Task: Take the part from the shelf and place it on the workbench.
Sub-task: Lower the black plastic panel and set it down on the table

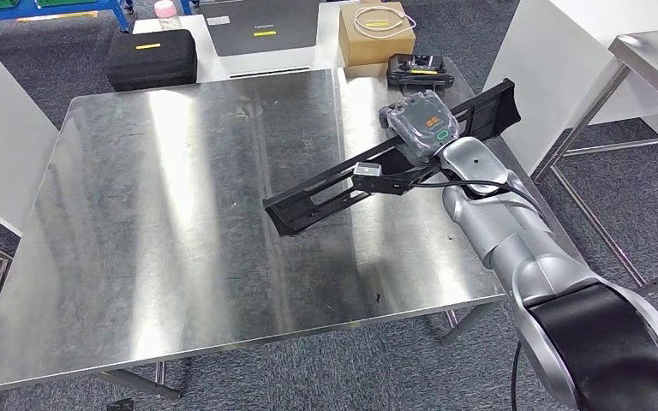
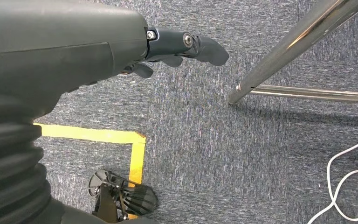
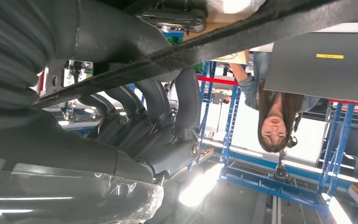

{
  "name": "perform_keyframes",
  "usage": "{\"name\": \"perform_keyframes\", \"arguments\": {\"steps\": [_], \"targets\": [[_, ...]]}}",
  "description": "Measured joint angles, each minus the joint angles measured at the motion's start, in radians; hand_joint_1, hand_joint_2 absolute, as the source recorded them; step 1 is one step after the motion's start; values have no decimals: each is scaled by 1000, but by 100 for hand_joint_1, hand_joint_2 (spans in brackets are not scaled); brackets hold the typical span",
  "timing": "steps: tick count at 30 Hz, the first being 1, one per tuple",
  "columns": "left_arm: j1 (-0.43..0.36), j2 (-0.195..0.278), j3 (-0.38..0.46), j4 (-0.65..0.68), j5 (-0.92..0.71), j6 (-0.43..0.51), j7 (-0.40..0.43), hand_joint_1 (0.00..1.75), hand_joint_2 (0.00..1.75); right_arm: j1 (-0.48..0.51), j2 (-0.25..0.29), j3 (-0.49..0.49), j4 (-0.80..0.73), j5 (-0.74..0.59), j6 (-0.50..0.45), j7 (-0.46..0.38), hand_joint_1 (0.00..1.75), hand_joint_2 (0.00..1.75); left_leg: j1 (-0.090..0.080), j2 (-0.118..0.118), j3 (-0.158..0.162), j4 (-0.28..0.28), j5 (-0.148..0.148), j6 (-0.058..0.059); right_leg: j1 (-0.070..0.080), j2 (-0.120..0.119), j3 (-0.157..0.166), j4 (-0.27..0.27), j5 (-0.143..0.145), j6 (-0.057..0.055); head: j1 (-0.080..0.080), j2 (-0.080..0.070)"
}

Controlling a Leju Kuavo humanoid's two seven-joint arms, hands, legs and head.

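A long black plastic part [image 1: 326, 190] stretches diagonally over the right half of the steel workbench [image 1: 180, 214]. My right hand [image 1: 420, 128] grips it near its middle, fingers wrapped round the bar. From the right wrist camera the part [image 3: 223, 35] crosses as a dark strip with my right hand's fingers [image 3: 158, 107] curled over it. The part's lower end sits close above or on the tabletop; I cannot tell which. My left hand [image 2: 168, 46] hangs over grey carpet, fingers loosely apart, holding nothing.
Behind the workbench stand a black case [image 1: 152, 58], a laptop [image 1: 261, 26] and a cardboard box [image 1: 375, 34]; a black device [image 1: 418, 68] is on the workbench's far right corner. White tables flank both sides. A person [image 3: 272, 107] stands by blue racks. Table legs [image 2: 298, 42] and yellow floor tape [image 2: 121, 137] lie near my left hand.
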Motion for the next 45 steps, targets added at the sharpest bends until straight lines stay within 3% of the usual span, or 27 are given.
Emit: {"name": "perform_keyframes", "arguments": {"steps": [4, 6, 8, 10, 19, 22, 27, 30, 38, 42, 45], "targets": [[0, 0, 0, 0, 0, 0, -1, 0, 175, 0, 2, 0, 0, 0, 0, -1, 175, 175, -1, 0, 0, 0, 1, 1, -1, 0, 0, 0, 1, 1, 0, 0], [0, 0, 2, 0, 0, -1, 1, 0, 175, 1, 4, 0, 1, -2, 3, -2, 87, 175, -3, 0, -1, 0, 2, 4, -3, 0, 0, -2, 3, 4, 0, 0], [0, 0, 5, 0, 2, 3, 6, 0, 87, 1, 5, 0, 2, -6, 7, -2, 0, 175, -4, 0, -2, 0, 4, 7, -4, 0, 0, -4, 5, 7, 0, 0], [0, 0, 9, 0, 6, 9, 15, 0, 0, 2, 4, 0, 4, -7, 9, -3, 0, 175, -5, 0, -2, 0, 4, 8, -5, 0, 0, -4, 5, 8, 0, 0], [2, 1, 11, 0, -5, -17, 76, 0, 0, 1, -12, -4, 12, -18, 73, 37, 0, 175, -5, 0, -2, 0, 5, 8, -5, 0, 0, -4, 6, 8, 0, 0], [2, 1, 11, 0, -4, -21, 78, 0, 0, -2, -27, -25, 19, -56, 214, 103, 0, 175, -5, 0, -2, 0, 5, 8, -5, 0, 0, -4, 6, 8, 0, 0], [5, 3, 15, 0, -2, -25, 87, 0, 0, -31, -67, -88, 35, -101, 491, 342, 0, 175, -6, -2, -3, 0, 5, 9, -5, -2, 0, -4, 6, 8, 0, 0], [5, 4, 18, 0, -7, -27, 95, 0, 0, -55, -100, -115, 42, -106, 543, 414, 0, 175, -7, -3, -3, 0, 6, 10, -6, -2, 0, -4, 6, 8, 0, 0], [4, 4, 22, 0, -22, -36, 119, 0, 0, -97, -180, -177, 54, -113, 668, 510, 0, 175, -8, -4, -3, 0, 5, 10, -7, -2, 0, -4, 6, 9, 0, 0], [4, 1, 25, 0, -22, -40, 129, 0, 0, -100, -206, -182, 55, -95, 673, 537, 0, 0, -8, -4, -3, 0, 5, 10, -7, -2, 0, -4, 6, 9, 0, 0], [4, -1, 27, 0, -20, -43, 145, 0, 0, -102, -223, -182, 55, -79, 665, 558, 0, 0, -8, -4, -3, 0, 5, 10, -7, -2, 0, -4, 6, 9, 0, 0]]}}
